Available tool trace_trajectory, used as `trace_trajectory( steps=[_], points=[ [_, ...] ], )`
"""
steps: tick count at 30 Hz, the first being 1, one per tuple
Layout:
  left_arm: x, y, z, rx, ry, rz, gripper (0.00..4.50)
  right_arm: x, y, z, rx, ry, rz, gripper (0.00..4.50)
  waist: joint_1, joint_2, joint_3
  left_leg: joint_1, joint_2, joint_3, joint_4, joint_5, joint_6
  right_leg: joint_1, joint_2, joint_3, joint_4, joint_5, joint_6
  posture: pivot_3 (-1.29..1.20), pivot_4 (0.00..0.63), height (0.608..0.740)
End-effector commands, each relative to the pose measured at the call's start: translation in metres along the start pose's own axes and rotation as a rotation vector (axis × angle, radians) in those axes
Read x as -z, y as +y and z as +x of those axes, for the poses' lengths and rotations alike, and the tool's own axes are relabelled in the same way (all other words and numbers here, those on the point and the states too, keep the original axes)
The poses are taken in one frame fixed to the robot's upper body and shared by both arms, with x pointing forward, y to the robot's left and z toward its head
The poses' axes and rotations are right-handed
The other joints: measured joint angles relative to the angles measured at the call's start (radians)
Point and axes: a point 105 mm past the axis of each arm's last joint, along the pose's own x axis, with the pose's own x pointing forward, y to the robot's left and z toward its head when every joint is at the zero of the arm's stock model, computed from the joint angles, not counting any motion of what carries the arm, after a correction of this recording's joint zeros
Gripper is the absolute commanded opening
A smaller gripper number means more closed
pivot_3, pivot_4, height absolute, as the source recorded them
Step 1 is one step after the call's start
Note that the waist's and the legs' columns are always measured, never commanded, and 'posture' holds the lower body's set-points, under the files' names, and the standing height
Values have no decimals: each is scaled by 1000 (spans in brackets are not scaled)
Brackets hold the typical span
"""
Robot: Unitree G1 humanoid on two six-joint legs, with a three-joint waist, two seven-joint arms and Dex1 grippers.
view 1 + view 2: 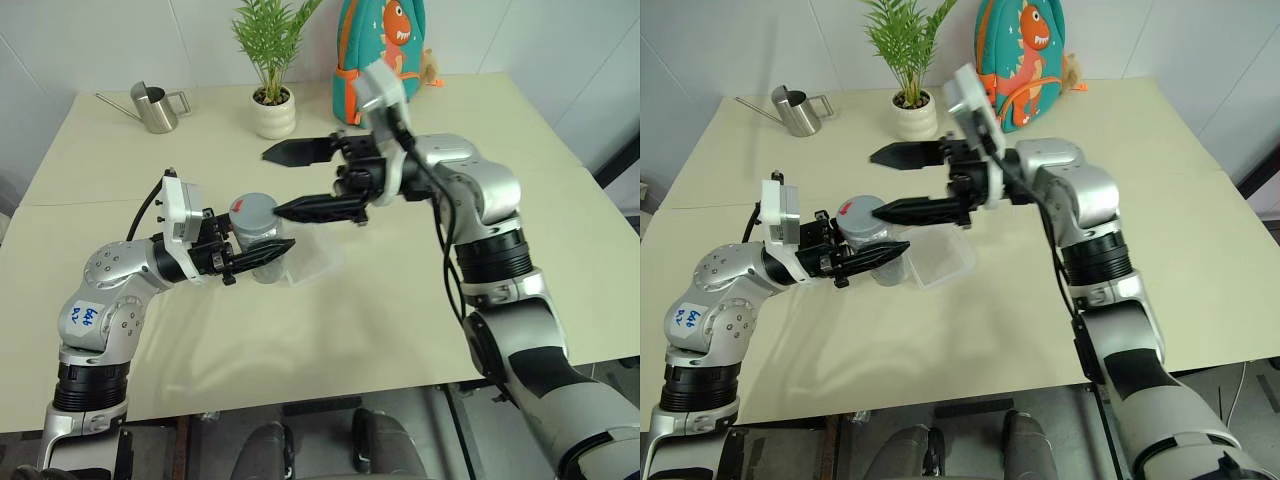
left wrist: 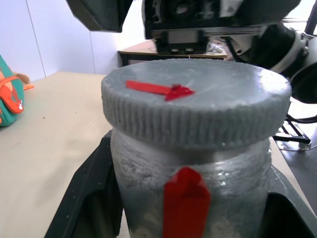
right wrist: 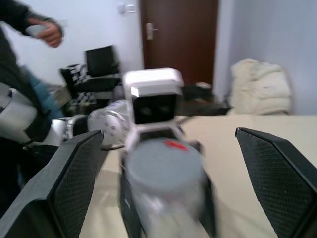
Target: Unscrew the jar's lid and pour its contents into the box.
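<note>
Two hands on it: left hand (image 1: 262, 252) clamps jar (image 1: 262, 243) above box (image 1: 315, 262), right hand (image 1: 300, 180) spread over lid (image 1: 250, 210); off-centre closing risks slipping.

Steel watering can (image 1: 155, 108) far left on beige table (image 1: 420, 310), potted plant (image 1: 271, 62) beside it, dinosaur backpack (image 1: 385, 50) further right

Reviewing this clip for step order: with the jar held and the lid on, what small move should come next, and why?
Probably bring the open right pincer down around the lid and close on its rim. The left pincer is shut on the jar, held upright above the table beside the box, with the grey lid on, and the right fingers stand wide apart, one near the lid, not gripping it.
</note>
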Motion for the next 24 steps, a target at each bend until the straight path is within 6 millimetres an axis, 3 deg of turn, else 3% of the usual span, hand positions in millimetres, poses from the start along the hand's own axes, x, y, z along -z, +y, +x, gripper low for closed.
trace_trajectory(
  steps=[1,21,24],
  points=[
    [-11,-5,4,33,-26,40,2319,9,4,16,-15,51,-54,4485,1,0,0,0,0,0,0,0,0,0,0,0,0,0,0,0,150,740],
    [-8,-7,3,30,-17,34,2319,5,-7,16,19,8,2,4485,0,0,0,-1,0,0,0,0,0,0,0,0,0,0,0,0,150,740],
    [-8,-7,4,30,-17,34,2319,4,-8,16,22,2,15,3854,0,0,0,-1,0,0,0,0,0,0,0,0,0,0,0,0,150,740]
  ],
)
